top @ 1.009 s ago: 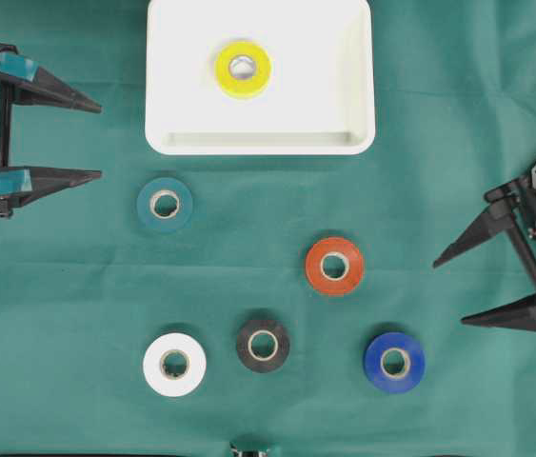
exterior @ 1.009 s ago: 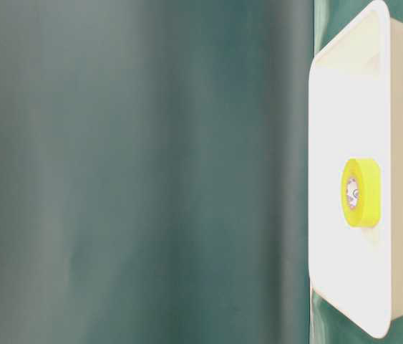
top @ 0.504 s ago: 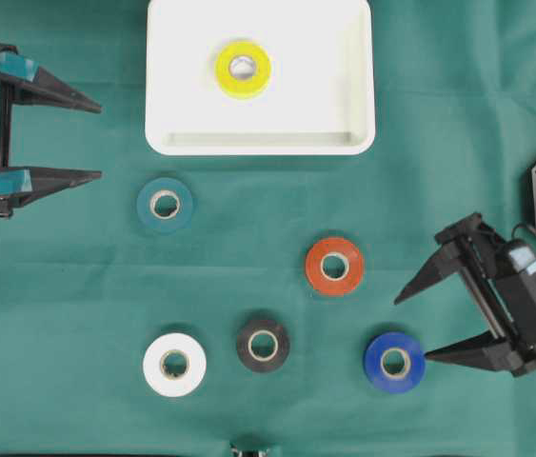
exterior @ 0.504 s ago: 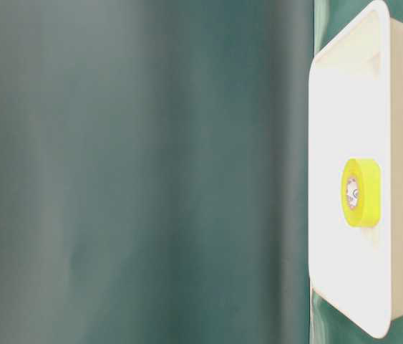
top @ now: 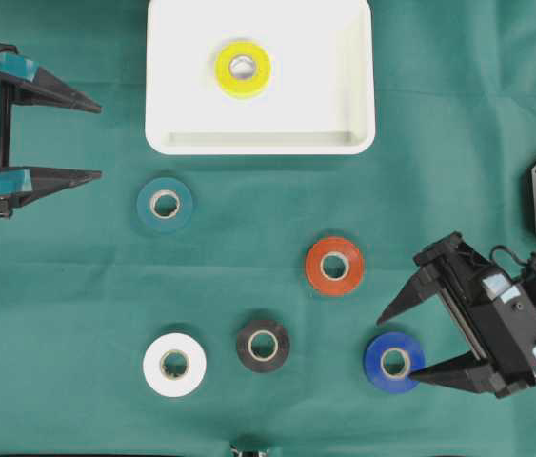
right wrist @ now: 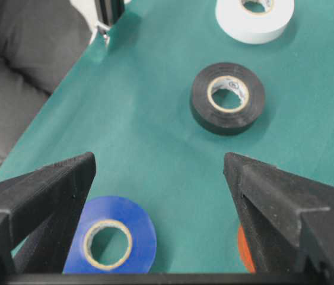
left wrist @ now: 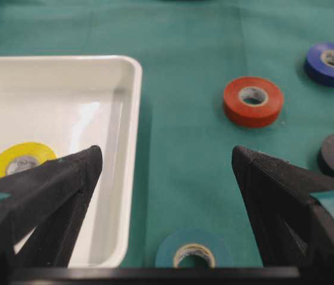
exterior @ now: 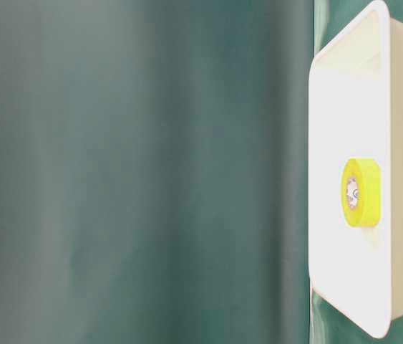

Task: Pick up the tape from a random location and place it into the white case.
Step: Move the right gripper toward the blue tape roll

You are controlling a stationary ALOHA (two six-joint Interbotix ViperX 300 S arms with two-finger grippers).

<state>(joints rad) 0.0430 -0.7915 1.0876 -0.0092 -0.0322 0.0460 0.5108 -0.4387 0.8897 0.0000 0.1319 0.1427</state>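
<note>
At top centre, the white case (top: 260, 141), shallow with rounded corners, holds a yellow tape roll (top: 242, 69). Both the left gripper (top: 99, 141) and the right gripper (top: 394, 347) gape wide, empty.

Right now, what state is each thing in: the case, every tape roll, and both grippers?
white case: holds one roll
yellow tape: flat inside the case
teal tape: flat on the cloth
red tape: flat on the cloth
black tape: flat on the cloth
white tape: flat on the cloth
blue tape: flat on the cloth, at one right fingertip
left gripper: open, empty
right gripper: open, empty
</note>
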